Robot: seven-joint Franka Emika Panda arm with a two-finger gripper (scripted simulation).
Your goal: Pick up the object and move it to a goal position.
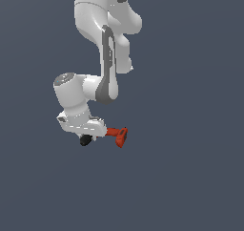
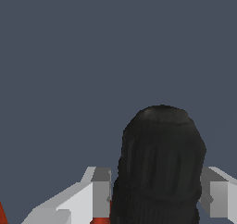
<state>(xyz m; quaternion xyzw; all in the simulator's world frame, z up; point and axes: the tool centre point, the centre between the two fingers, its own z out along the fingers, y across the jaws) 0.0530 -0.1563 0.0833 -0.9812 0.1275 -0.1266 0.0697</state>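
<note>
1. Black and ribbed, the chuck (image 2: 159, 167) of the toy drill fills the near part of the wrist view, with a grey fingertip (image 2: 101, 190) flush against one flank and a second fingertip (image 2: 216, 190) against the other. Slivers of red-orange body show just behind the fingers.
2. Judging by that contact on both flanks, the gripper (image 2: 159, 193) is pinched onto the drill at the front of its body, just behind the chuck, with no gap visible on either side.
3. Beyond the chuck the wrist view shows only flat slate-grey ground. No counter edge, corner or goal marker is visible, so the drill cannot be placed against any edge.
4. From the exterior view, the white Panda arm (image 1: 107, 58) hangs down and its gripper (image 1: 91, 135) holds the drill (image 1: 117, 135) sideways: the chuck (image 1: 85, 140) pokes out toward the exterior view's left, while the red-orange handle and boxy base stick out toward the right.
5. Whether the drill is lifted clear or resting on the ground cannot be told; no shadow or surface line shows.
6. Handling, as a judgement: it looks rigid, hard and light, about as long as the gripper hand is wide. The base overhangs to one side, so it may pivot in the pinch; holding near the middle of the body suits it best.
</note>
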